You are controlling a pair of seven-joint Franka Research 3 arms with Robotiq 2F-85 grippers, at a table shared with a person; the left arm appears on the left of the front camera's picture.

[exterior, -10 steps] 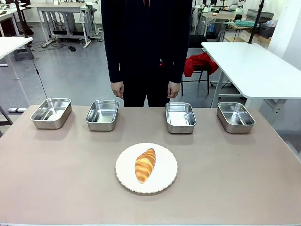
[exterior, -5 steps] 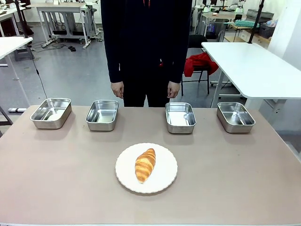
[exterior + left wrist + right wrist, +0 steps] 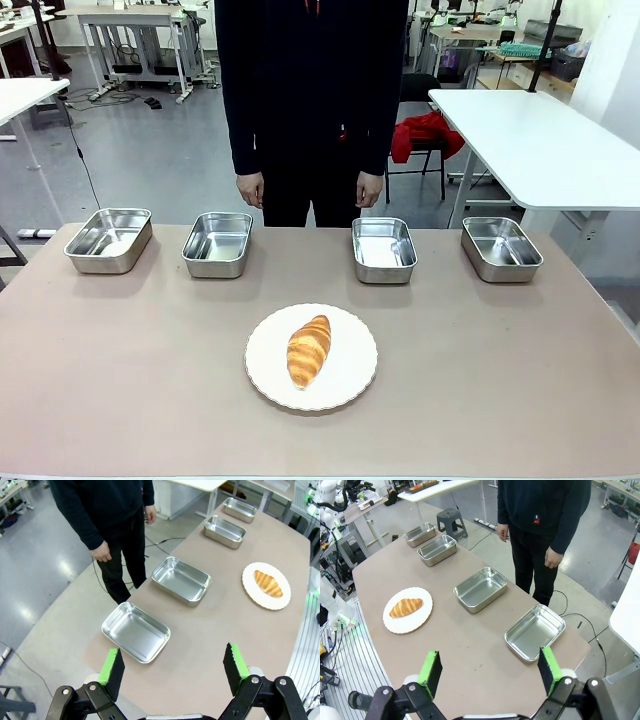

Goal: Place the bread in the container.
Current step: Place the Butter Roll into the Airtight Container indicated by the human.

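Note:
A golden-brown croissant (image 3: 309,350) lies on a round white plate (image 3: 350,385) near the table's front middle; it also appears as the bread (image 3: 268,583) in the left wrist view and the bread (image 3: 406,607) in the right wrist view. Four shiny steel pans stand in a row along the far edge: pan (image 3: 109,240), pan (image 3: 218,244), pan (image 3: 383,250), pan (image 3: 500,248), all empty. My left gripper (image 3: 173,666) is open, high above the table's left end. My right gripper (image 3: 490,671) is open, high above the right end.
A person in dark clothes (image 3: 310,110) stands at the far side behind the middle pans, hands (image 3: 250,189) hanging down. A white table (image 3: 540,140) stands to the back right.

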